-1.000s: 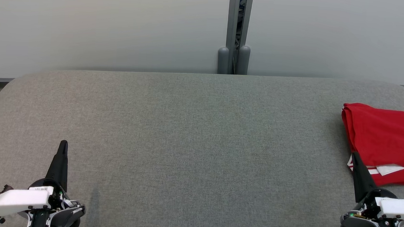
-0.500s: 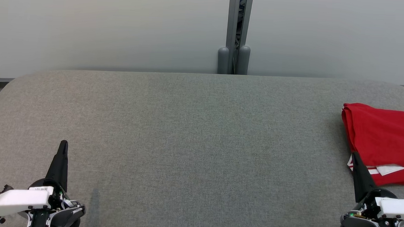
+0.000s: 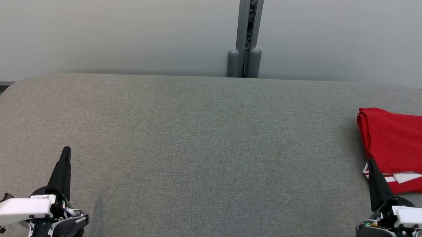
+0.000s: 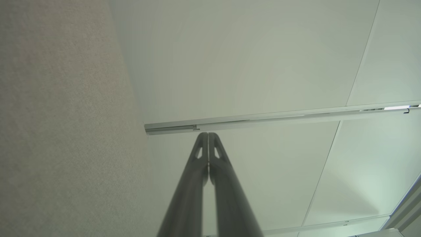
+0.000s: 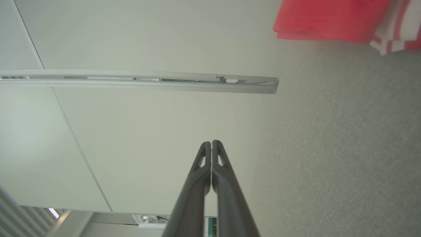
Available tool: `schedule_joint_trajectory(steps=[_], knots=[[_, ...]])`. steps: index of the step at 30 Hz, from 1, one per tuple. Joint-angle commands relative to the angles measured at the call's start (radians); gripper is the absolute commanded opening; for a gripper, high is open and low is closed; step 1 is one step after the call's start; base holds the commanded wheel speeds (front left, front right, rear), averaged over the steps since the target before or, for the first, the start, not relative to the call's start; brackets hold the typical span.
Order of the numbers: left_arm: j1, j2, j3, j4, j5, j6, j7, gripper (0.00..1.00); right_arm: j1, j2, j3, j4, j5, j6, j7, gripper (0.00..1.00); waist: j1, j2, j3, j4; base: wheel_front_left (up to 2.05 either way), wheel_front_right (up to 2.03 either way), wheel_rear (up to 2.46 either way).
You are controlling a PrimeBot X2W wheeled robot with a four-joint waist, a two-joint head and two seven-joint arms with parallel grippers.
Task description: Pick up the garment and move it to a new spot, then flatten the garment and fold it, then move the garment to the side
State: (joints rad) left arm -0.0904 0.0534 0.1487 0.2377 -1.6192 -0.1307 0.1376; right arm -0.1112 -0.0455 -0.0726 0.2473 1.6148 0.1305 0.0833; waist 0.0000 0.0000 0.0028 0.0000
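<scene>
A folded red cloth garment with white striped trim lies at the right end of the grey fabric counter, cut off by the head view's edge. The right hand, fingers pressed together and empty, hides part of its trim. The left hand, likewise closed and empty, sits well apart.

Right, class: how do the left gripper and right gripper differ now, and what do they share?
The left gripper lies over grey table, far from the garment; the right gripper has its tip by the garment's edge. The left gripper stands nearly upright in the head view; the right gripper leans leftward. Both have jaws shut, holding nothing.
</scene>
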Motion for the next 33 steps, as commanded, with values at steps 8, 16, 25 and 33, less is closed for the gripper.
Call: schedule_joint_trajectory(steps=[8,16,25,33], knots=[[-0.017,0.002,0.005,0.0,0.006,-0.005,0.003,0.0,-0.006,-0.009,-0.002,0.002,0.003,0.0,0.006,0.0,0.0,0.0,0.0,0.0,0.0,0.0,0.0],[-0.017,0.001,0.006,0.0,0.007,-0.005,0.003,0.0,-0.006,-0.009,-0.002,0.002,0.003,0.0,0.006,0.0,0.0,0.0,0.0,0.0,0.0,0.0,0.0],[-0.017,0.0,0.007,0.0,0.007,-0.005,0.003,0.0,-0.006,-0.009,-0.002,0.002,0.003,0.0,0.006,0.0,0.0,0.0,0.0,0.0,0.0,0.0,0.0],[-0.017,0.0,0.008,0.0,0.008,-0.005,0.004,0.0,-0.006,-0.009,-0.002,0.002,0.003,0.0,0.006,0.0,0.0,0.0,0.0,0.0,0.0,0.0,0.0]])
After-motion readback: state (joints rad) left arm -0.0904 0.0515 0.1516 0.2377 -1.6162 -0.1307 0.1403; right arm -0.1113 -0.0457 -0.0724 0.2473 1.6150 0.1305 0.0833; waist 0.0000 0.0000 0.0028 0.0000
